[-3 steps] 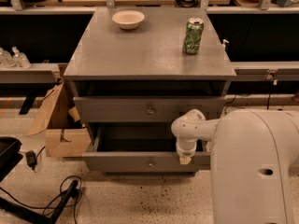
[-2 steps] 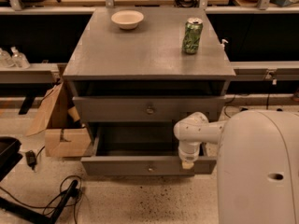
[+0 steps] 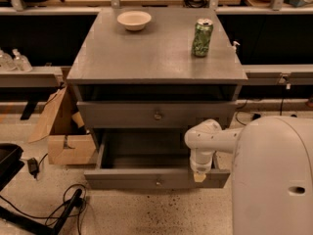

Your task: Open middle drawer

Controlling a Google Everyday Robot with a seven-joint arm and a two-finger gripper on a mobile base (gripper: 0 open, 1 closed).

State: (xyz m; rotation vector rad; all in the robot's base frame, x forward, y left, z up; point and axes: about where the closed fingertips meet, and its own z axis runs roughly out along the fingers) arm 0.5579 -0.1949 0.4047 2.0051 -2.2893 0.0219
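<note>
The middle drawer [image 3: 142, 178] is a grey front with a small round knob [image 3: 157, 182]. It stands pulled out from the grey cabinet [image 3: 146, 58], and its bare inside shows. My gripper [image 3: 199, 174] points down at the top edge of this front, right of the knob, at the end of my white arm [image 3: 208, 138]. A closed grey front [image 3: 117, 115] with its own knob sits above. Anything below the open drawer is hidden.
A white bowl [image 3: 134, 19] and a green can [image 3: 202, 37] stand on the cabinet top. A cardboard box [image 3: 68, 148] sits at the cabinet's left. Black cables [image 3: 58, 209] lie on the floor at lower left. My white body [image 3: 274, 175] fills the lower right.
The drawer has slid further out towards the camera, and my gripper has moved with it at its front edge.
</note>
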